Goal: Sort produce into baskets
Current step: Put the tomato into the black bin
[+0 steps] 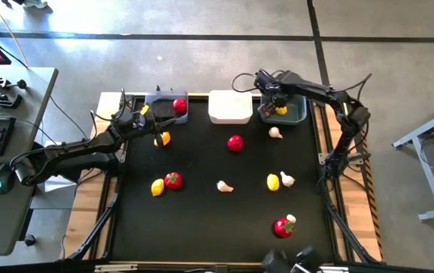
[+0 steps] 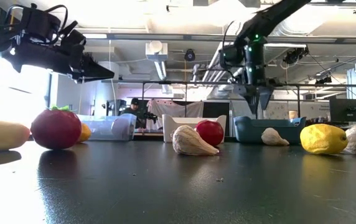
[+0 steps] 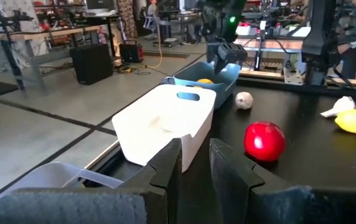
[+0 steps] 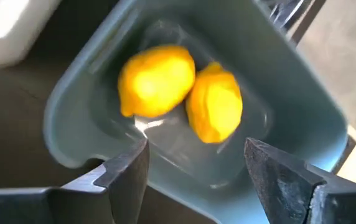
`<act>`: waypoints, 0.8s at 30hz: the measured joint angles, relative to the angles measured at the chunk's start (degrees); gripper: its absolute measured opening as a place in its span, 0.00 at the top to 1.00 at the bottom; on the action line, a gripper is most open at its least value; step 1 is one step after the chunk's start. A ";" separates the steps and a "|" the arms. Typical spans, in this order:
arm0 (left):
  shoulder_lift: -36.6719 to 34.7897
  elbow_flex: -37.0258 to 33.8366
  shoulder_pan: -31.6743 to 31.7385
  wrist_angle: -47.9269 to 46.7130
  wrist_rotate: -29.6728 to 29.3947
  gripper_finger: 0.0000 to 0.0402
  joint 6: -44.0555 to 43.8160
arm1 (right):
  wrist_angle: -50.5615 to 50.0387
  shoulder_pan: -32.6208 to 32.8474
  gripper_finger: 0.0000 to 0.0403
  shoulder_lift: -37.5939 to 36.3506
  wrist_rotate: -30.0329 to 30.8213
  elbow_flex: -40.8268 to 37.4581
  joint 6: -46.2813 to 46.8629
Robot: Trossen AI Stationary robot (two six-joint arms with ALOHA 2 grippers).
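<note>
- Your right gripper (image 1: 276, 100) hangs over the teal basket (image 1: 299, 115) at the upper right of the high view. Its fingers stand wide apart and hold nothing.
- Two lemons (image 4: 156, 81) lie side by side in that basket, touching, right under the open fingers.
- Your left gripper (image 1: 147, 114) is at the upper left, by the grey basket (image 1: 156, 101). Its fingers (image 3: 168, 163) are close together with a thin gap, and nothing is between them.
- One tomato (image 1: 180, 105) sits in the grey basket. The white basket (image 1: 230, 106) between the other two looks empty.
- Still on the mat: a tomato (image 1: 235, 142) in the middle, a tomato (image 1: 173, 180) touching a lemon (image 1: 157, 186) at lower left, a small yellow piece (image 1: 164, 139) just under your left gripper, a lemon (image 1: 272, 182) at mid right touching a garlic (image 1: 287, 180), a garlic (image 1: 224, 186) in the middle, a garlic (image 1: 276, 133) near the teal basket, and a tomato (image 1: 283, 227) with a garlic touching it at lower right.
- These look like light, hard toys. They are smooth and round, so they may slip or roll when you nudge them.
- Grab a tomato or lemon across its fat middle. Grab a garlic on its round part, not the thin tip.
- Where two pieces touch, come down on the outer sides so you do not push the other one away.
</note>
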 joint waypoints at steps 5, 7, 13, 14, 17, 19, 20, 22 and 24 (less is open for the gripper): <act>0.00 0.00 -0.01 0.10 0.01 0.83 0.02 | 0.43 3.12 0.37 -3.93 4.37 0.00 2.48; 0.02 0.00 -0.01 0.10 -0.01 0.83 -0.03 | 0.24 4.51 0.37 -5.87 5.73 0.00 4.67; 0.02 0.00 -0.03 0.14 0.01 0.83 -0.28 | -1.73 10.36 0.37 -11.70 7.31 -0.91 12.39; 0.00 0.00 -0.03 0.14 0.01 0.83 -0.26 | -1.73 11.58 0.37 -12.71 7.86 -1.74 13.87; 0.00 0.00 -0.03 0.14 0.01 0.83 0.95 | -1.21 15.59 0.37 -15.72 8.89 -6.04 18.71; 0.02 0.00 -0.04 0.25 0.01 0.83 2.00 | -0.04 18.50 0.37 -17.51 9.56 -10.13 21.90; 0.01 0.00 -0.03 0.38 0.01 0.83 2.68 | 0.93 19.76 0.37 -18.23 9.72 -12.21 23.08; 0.01 0.00 -0.03 0.43 -0.01 0.83 3.89 | 3.44 22.28 0.37 -19.32 9.58 -16.44 24.54; 0.01 0.00 -0.04 0.45 -0.01 0.83 4.08 | 5.48 24.09 0.37 -19.75 7.81 -20.28 24.66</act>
